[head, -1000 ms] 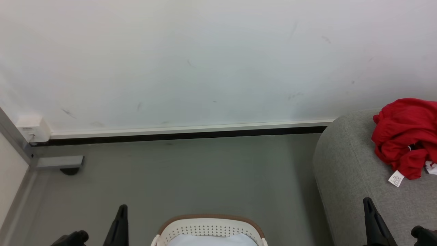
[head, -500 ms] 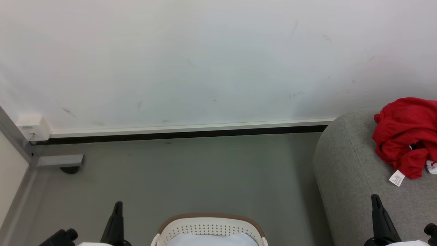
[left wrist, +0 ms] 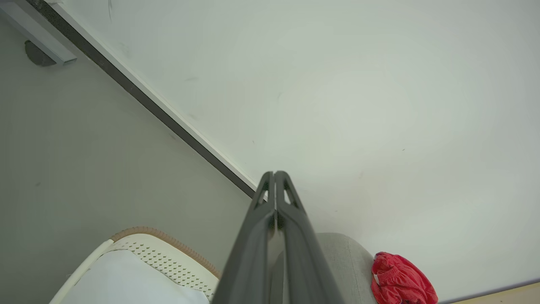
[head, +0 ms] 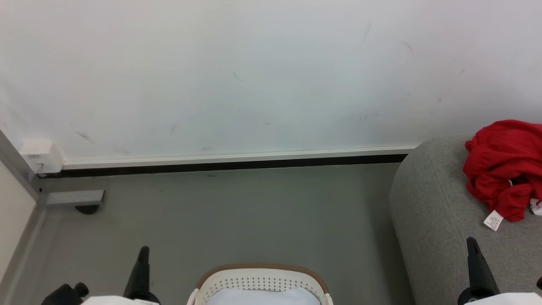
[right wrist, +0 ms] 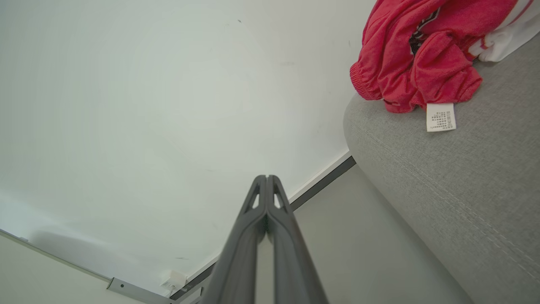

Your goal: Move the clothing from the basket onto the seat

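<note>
Lying crumpled at the far end of the grey seat (head: 432, 212), near its rounded edge, the red garment (head: 504, 169) looked soft, light and floppy; a bunched fold would likely give the surest hold. The left tool (head: 143, 254) and right tool (head: 472, 245) each had fingers pressed together, empty. Floor (head: 254, 212) lay open between basket (head: 258, 283) and seat.

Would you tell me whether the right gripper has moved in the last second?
Yes, the right gripper shifted rightward against the seat, nearer the white label.
</note>
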### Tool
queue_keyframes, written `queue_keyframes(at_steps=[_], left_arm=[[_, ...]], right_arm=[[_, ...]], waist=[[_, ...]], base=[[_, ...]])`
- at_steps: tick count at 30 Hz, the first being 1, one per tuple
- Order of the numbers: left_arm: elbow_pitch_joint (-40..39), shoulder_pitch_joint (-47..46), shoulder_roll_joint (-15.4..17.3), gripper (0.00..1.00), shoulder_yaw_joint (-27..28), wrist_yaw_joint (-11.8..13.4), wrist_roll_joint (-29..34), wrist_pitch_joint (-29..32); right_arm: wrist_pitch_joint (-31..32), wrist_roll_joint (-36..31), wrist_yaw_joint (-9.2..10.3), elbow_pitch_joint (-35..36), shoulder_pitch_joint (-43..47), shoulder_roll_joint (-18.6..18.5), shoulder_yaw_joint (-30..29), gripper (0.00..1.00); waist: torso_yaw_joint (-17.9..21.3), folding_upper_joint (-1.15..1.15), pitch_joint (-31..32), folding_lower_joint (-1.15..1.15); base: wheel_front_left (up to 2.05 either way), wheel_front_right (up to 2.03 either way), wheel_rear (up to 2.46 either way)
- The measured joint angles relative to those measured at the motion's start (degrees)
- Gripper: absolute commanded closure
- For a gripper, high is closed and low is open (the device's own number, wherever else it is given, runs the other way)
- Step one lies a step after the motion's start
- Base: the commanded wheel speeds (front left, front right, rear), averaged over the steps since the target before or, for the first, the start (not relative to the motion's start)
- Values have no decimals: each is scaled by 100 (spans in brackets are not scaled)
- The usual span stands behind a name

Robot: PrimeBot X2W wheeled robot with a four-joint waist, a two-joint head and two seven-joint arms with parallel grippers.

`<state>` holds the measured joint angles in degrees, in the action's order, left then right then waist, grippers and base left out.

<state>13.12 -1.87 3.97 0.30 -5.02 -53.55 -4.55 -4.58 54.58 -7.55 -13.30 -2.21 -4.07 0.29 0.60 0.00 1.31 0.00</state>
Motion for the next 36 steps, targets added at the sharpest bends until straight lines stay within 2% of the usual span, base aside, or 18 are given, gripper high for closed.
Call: queue_keyframes(at_steps=[36], left_arm=[[56,-205,-65,100,327,-111,-2001,581]], right_arm=[[561,1989,0,-35,-191,46,-332,100]], waist=[[-26,0,-65,0]], base=[[0,0,0]])
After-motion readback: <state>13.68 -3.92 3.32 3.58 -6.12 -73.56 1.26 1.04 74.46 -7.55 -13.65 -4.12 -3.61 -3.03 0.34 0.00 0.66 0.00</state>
